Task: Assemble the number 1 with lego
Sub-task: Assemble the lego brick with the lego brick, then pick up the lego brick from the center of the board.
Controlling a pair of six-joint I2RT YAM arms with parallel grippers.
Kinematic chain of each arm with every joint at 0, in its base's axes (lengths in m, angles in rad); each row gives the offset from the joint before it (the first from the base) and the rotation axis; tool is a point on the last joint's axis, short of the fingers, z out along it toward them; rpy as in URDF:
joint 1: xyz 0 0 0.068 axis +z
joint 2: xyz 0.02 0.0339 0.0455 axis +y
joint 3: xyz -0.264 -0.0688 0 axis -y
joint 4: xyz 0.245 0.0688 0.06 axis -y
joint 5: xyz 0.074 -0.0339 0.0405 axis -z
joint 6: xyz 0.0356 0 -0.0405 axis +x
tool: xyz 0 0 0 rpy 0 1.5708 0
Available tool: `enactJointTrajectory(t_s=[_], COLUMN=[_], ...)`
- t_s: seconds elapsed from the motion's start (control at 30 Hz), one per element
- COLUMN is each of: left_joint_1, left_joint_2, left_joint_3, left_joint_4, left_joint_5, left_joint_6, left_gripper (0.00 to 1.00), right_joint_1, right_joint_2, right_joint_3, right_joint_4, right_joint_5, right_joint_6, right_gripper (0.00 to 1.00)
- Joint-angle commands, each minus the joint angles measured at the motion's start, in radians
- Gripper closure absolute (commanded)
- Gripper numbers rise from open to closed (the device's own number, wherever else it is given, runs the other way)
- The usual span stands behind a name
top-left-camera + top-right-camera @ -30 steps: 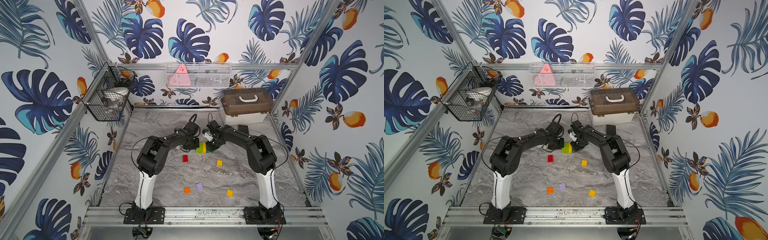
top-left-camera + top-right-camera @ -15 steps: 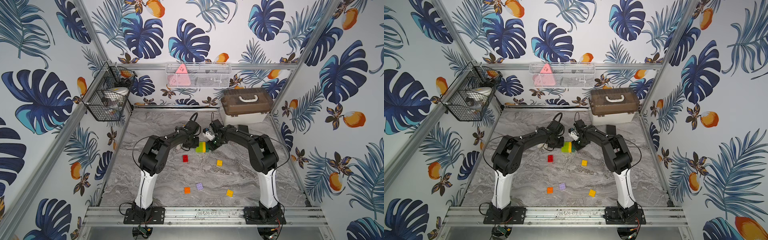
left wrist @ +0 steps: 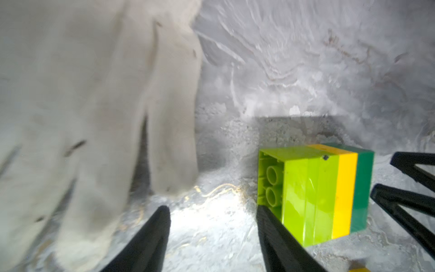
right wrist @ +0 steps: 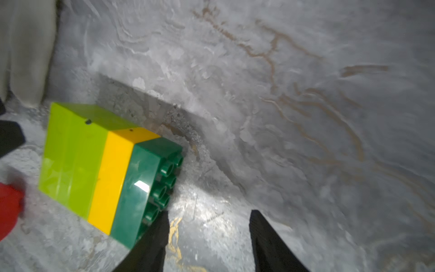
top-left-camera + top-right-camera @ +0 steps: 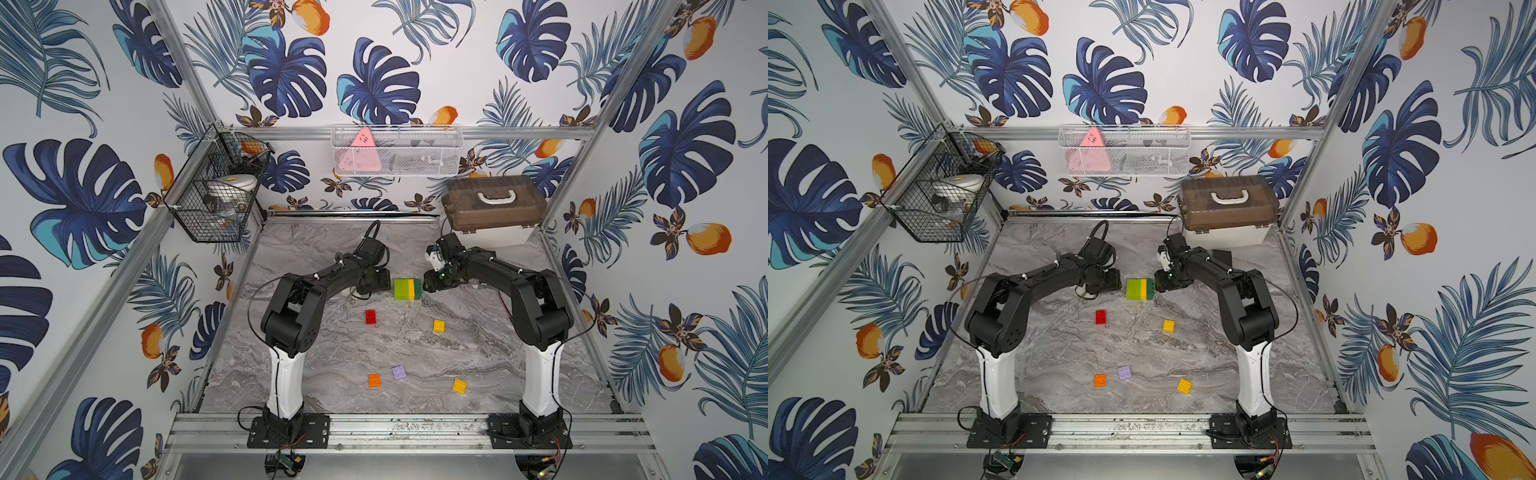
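Just released the layered block (image 5: 409, 289) at centre of the desk (image 5: 490, 357) with left gripper (image 3: 213, 212) and right gripper (image 4: 209, 213), both spread, empty; seems firmly joined; remains to stack loose lego (image 5: 370, 316).

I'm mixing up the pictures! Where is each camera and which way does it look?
Top views: high up front, looking down at the table; left arm, right arm show.
Left wrist: on its arm, looking past the left fingers at the layered block and white glove.
Right wrist: on its arm, looking past the right fingers at the block's studded end.
Wrists share the block, opposite ends.
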Motion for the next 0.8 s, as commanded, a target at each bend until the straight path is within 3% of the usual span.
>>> enactJointTrajectory(t_s=[0.0, 0.2, 0.43, 0.6, 0.77], left_joint_1=[0.018, 0.026, 0.019, 0.003, -0.028], left_joint_2=[-0.068, -0.289, -0.507, -0.568, -0.537], left_joint_3=[-0.034, -0.212, -0.407, -0.514, -0.537], left_joint_4=[-0.020, -0.025, -0.081, -0.060, 0.002], left_joint_5=[-0.009, 0.001, 0.004, -0.002, -0.027], left_joint_6=[0.013, 0.001, -0.011, -0.030, -0.080], left_gripper=[0.35, 0.35, 0.30, 0.29, 0.29], right_joint_1=[-0.006, -0.005, 0.045, 0.074, 0.095], right_joint_2=[-0.069, -0.279, -0.506, -0.590, -0.603], right_joint_3=[-0.033, -0.242, -0.470, -0.530, -0.539], right_joint_4=[-0.047, -0.019, -0.041, -0.081, -0.089], right_joint_5=[0.018, -0.052, -0.075, -0.054, -0.040], right_joint_6=[0.059, 0.162, 0.265, 0.359, 0.426], right_gripper=[0.41, 0.40, 0.30, 0.27, 0.26])
